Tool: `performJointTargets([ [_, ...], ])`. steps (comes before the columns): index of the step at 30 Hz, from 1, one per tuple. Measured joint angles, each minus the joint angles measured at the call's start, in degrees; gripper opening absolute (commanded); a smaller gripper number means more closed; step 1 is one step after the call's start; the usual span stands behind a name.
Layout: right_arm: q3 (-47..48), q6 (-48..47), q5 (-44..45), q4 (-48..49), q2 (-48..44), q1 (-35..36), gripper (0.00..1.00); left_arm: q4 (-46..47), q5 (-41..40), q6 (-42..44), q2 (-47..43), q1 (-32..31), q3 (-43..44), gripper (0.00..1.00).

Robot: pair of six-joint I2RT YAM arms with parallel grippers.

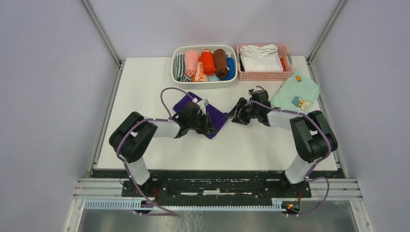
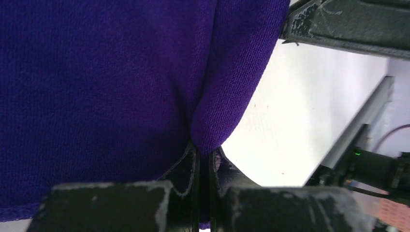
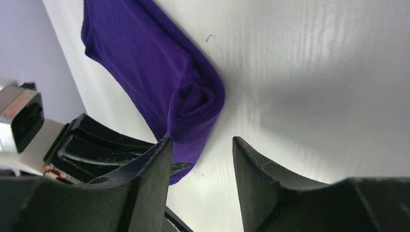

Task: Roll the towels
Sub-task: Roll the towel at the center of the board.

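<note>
1. The purple towel (image 1: 218,118) lies at mid-table on the white table (image 1: 270,145), a little in front of the white bin (image 1: 175,72), with the left arm's wrist over its middle.
2. The towel's right end is curled into a small, loose roll, seen end-on in the right wrist view.
3. The left gripper (image 2: 203,162) is pinched tight on a fold of the purple cloth, and the rest of the towel spreads away ahead of its fingers.
4. The right gripper (image 3: 200,145) has its jaws parted and grips nothing. The rolled end sits just ahead of it, toward one finger, and whether that finger touches the cloth cannot be told.
5. A salmon-pink towel (image 1: 192,63) lies rolled in the white bin among other rolls, well apart from both grippers.
</note>
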Motion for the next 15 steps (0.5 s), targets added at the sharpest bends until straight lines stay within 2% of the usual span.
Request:
performJointTargets([
  [8,-4.9,7.1,-4.6,18.9,6.5,-0.1,0.60,8.7,10.6,-11.7,3.2,5.4,-3.4,0.03],
  [15,-5.6,10.7,-5.4,25.0,9.3,0.0,0.60,12.0,14.8,-18.0,5.7,7.5,-3.7,0.03],
])
